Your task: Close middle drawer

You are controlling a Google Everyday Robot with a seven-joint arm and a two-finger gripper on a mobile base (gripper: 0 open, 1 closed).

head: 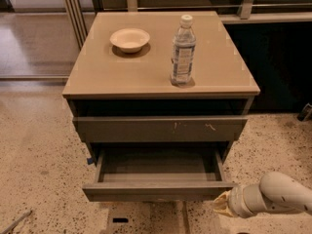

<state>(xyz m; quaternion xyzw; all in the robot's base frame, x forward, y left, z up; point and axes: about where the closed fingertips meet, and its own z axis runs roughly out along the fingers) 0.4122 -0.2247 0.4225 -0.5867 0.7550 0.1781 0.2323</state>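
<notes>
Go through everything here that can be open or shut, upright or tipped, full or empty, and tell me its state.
Middle drawer: pulled out, open, nothing visible inside.
Top drawer: pushed in or nearly so.
Bottle: upright, cap on.
Bowl: right way up, looks empty.
Gripper: low, beside the middle drawer's right front corner; contact cannot be told.

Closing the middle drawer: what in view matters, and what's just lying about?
Job: middle drawer, pulled open; gripper, by its front right corner.
Lying about: bowl and water bottle on the cabinet top; scratched upper drawer front.
</notes>
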